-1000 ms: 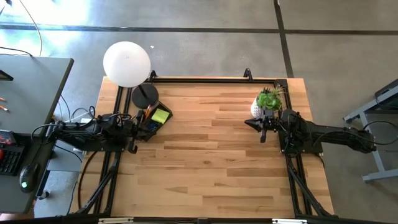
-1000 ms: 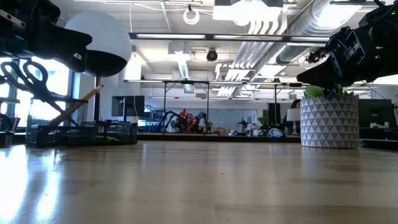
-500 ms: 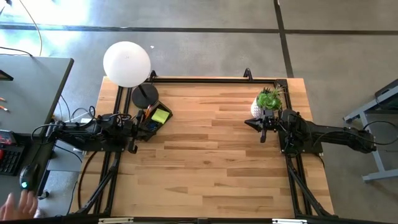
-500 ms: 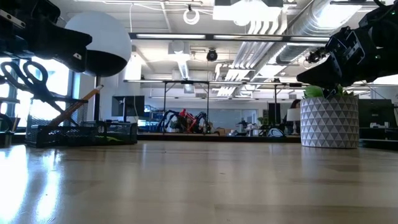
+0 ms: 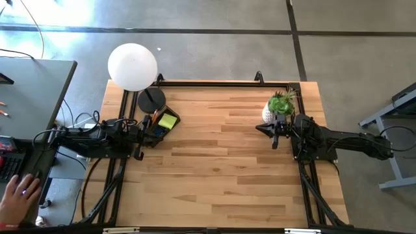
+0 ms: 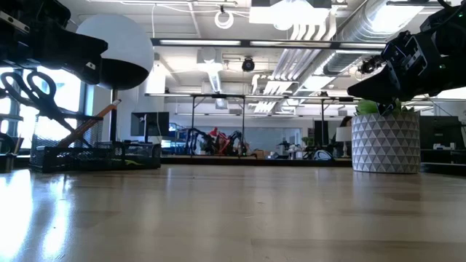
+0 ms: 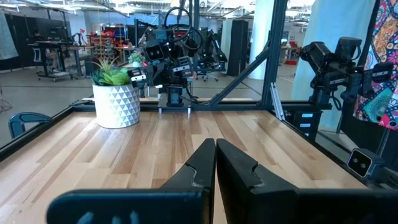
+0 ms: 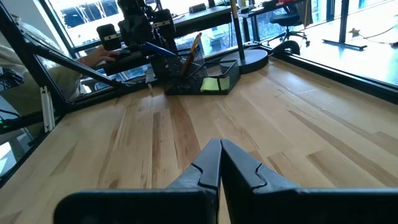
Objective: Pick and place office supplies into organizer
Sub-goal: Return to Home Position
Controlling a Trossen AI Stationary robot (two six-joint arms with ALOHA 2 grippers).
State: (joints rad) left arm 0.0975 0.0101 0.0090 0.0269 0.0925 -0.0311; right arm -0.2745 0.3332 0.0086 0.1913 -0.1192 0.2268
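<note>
The black organizer (image 5: 160, 125) stands at the table's far left, next to the lamp base. In it are the yellow sticky-note pad (image 5: 168, 121), orange pencils (image 6: 92, 122) leaning on its rim, and scissors (image 6: 30, 93) standing upright. The right wrist view shows the organizer (image 8: 203, 79) and the pad (image 8: 214, 84) across the table. My left gripper (image 7: 215, 160) is shut and hovers just on the near side of the organizer (image 5: 142, 134). My right gripper (image 8: 220, 160) is shut too, held above the table beside the plant (image 5: 261, 129).
A white globe lamp (image 5: 132, 66) with a round black base (image 5: 151, 99) stands at the far left corner. A potted green plant (image 5: 280, 106) in a white pot (image 6: 385, 141) sits far right. A person's hand (image 5: 19, 194) rests on the desk left of the table.
Both arms have kept still. A person's hand has come into view on the desk to the left of the table and moved toward its far side.
</note>
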